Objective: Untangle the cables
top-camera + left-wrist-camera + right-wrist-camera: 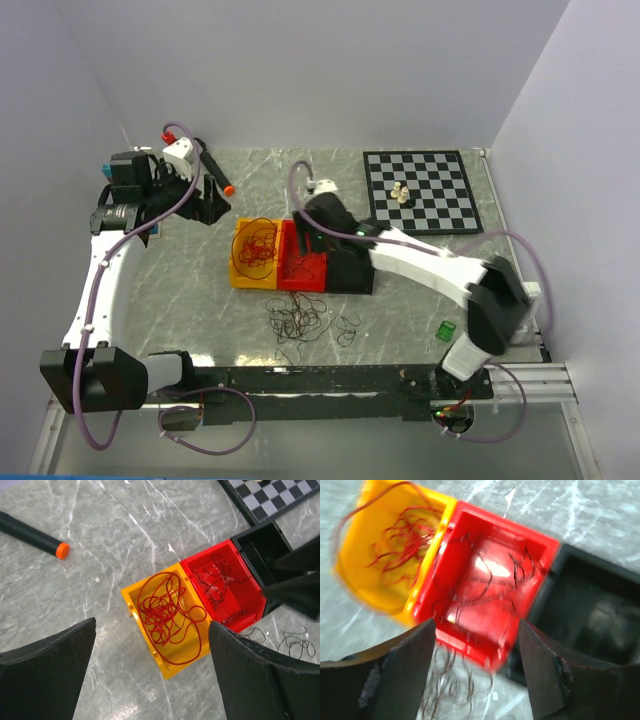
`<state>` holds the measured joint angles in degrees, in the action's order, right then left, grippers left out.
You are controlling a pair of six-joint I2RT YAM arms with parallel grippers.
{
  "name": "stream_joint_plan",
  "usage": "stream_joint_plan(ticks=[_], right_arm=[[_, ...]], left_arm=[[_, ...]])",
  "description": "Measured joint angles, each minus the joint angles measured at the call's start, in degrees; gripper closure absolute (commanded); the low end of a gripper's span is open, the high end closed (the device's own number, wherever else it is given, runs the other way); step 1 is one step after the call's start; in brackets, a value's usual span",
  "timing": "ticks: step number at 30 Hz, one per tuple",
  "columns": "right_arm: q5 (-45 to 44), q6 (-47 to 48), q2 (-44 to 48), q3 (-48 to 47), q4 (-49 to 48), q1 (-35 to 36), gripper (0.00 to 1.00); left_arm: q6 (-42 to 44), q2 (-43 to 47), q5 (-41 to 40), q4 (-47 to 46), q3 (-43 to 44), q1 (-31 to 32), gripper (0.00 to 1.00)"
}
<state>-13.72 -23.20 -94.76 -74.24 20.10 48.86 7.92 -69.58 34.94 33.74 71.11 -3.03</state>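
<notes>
Hovering over red bin (507, 524), right gripper (477, 650) is gaping, empty | left gripper (152, 645) is gaping, empty | red cables (167, 615) are lying in yellow bin (172, 671) | loose cables (300, 320) are lying by surface's (420, 290) near edge

Marble table (180, 300): bins (300, 284), chessboard (440, 200), marker (215, 172), loose cables (300, 322), green cube (446, 329).

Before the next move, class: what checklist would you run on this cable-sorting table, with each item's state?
1. Right hand open: ok.
2. Left hand open, nothing in it: ok.
3. Red cables fully inside yellow bin: not ok, one loop arches over the rim.
4. Dark cables lying in red bin: ok.
5. No unsorted cables on the table: not ok, a dark pile lies before the bins.
</notes>
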Motion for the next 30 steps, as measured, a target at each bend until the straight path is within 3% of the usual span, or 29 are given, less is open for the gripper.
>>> stream_joint_plan(ticks=[6,11,16,23,26,30], right_arm=[[0.6,-3.9,20.5,12.9,2.3,0.5,0.18],[1.2,-8.9,30.8,24.6,8.1,5.7,0.17],[4.7,-12.6,31.8,34.0,12.2,12.1,0.19],[4.9,-13.8,26.7,36.1,9.0,12.8,0.22],[4.5,-13.6,24.0,36.1,5.7,12.8,0.33],[4.2,-13.3,18.9,36.1,2.3,12.8,0.7]], left_arm=[[3.7,0.0,0.3,2.4,0.0,2.7,0.01],[6.9,0.2,-0.4,5.0,-0.7,10.5,0.01],[7.7,0.3,-1.4,6.3,-1.3,16.3,0.02],[9.5,0.4,-0.6,9.2,-0.6,17.6,0.03],[10.7,0.5,-0.3,10.3,-0.7,18.7,0.03],[11.6,1.3,-0.3,10.8,-1.6,19.6,0.03]])
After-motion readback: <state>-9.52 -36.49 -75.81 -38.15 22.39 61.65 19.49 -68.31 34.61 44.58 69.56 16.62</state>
